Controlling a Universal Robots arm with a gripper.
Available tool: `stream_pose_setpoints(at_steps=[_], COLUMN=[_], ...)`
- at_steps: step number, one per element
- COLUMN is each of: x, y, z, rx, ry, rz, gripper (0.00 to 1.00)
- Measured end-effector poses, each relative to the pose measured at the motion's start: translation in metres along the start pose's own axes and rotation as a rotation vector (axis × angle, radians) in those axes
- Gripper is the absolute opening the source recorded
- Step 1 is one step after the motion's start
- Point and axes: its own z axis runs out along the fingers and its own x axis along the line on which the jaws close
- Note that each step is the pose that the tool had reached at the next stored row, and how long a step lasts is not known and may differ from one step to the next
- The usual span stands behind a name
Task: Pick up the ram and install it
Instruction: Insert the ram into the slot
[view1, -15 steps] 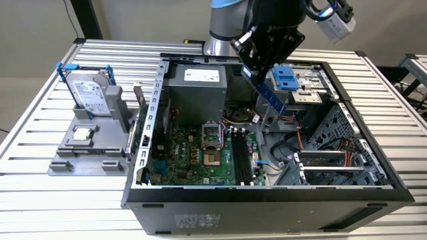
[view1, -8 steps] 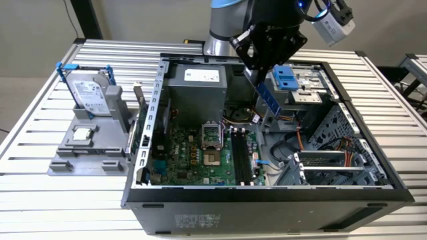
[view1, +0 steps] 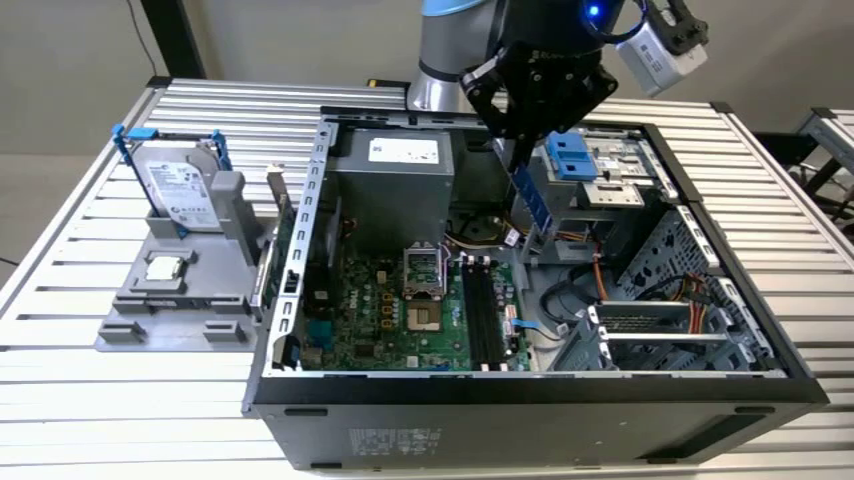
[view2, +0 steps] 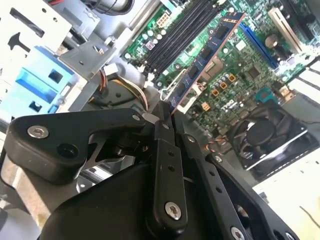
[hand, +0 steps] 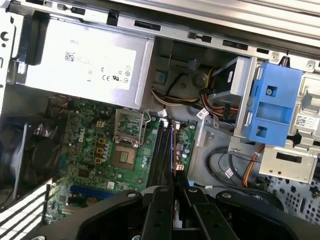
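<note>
Your gripper (view1: 518, 135) is clamped on the ram (view1: 533, 195). In the second wrist view its two black fingers (view2: 165, 131) close together on one end of the stick. The dark blue-green board with its row of black chips juts out beyond them. In the exterior view the ram hangs steeply down from the fingers inside the open computer case (view1: 534, 385). Its lower end is near the far end of the black memory slots (view1: 483, 315), held above the green motherboard (view1: 380, 320) and not seated. In the first wrist view you see the stick edge-on, running along the same line as those slots.

Just on the exterior view's right of the ram sits a blue drive bracket (view1: 571, 155). On its left is the silver power supply (view1: 394, 190), with the processor socket (view1: 420, 275) nearer on the board. Outside the case, well apart on the exterior view's left, a hard drive (view1: 180, 185) with blue rails stands upright in a grey stand (view1: 174, 300) on the slatted table (view1: 80, 380).
</note>
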Motion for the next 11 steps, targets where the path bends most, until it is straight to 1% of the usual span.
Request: stream_pose_setpoints(at_steps=[11], x=[-0.001], y=[-0.0002], z=[0.0003], rx=[0.0005], ry=[-0.0027], rz=[0.104], gripper=[0.0])
